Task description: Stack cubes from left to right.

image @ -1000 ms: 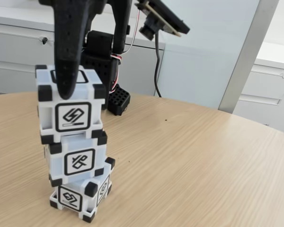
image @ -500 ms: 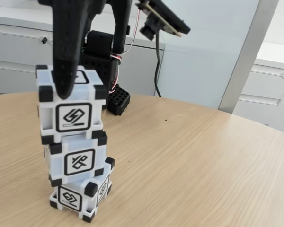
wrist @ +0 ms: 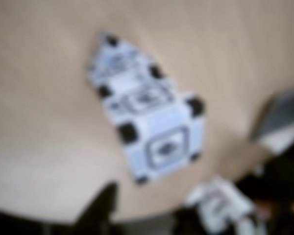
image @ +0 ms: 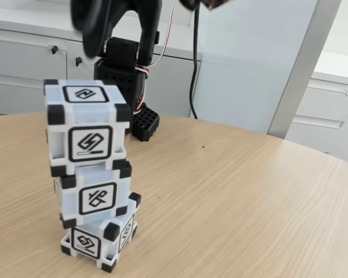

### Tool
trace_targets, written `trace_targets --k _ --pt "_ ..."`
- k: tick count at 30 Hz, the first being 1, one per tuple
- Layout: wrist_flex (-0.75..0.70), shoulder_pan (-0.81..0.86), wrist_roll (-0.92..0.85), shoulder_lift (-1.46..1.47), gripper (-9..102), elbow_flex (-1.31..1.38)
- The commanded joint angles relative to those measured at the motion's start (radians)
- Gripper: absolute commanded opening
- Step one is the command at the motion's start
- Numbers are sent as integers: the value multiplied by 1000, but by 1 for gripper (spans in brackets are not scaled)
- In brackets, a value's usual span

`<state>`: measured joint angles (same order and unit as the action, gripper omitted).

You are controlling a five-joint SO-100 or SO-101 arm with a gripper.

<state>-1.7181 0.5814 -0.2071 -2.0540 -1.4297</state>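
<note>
A: Cubes: where are they?
B: All 3 stacked on the table, bottom one askew. Light, rigid, smooth plastic, I judge; grip opposite flat faces.
A: Tool?
B: Above, blurred; I can't tell its opening.

Office, grey cabinets, round wooden table
</note>
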Motion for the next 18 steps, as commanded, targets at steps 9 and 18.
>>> trace_targets --k 9,18 --pt "-9 -138 104 -368 3 6" --pt "-8 -245 221 -578 0 20"
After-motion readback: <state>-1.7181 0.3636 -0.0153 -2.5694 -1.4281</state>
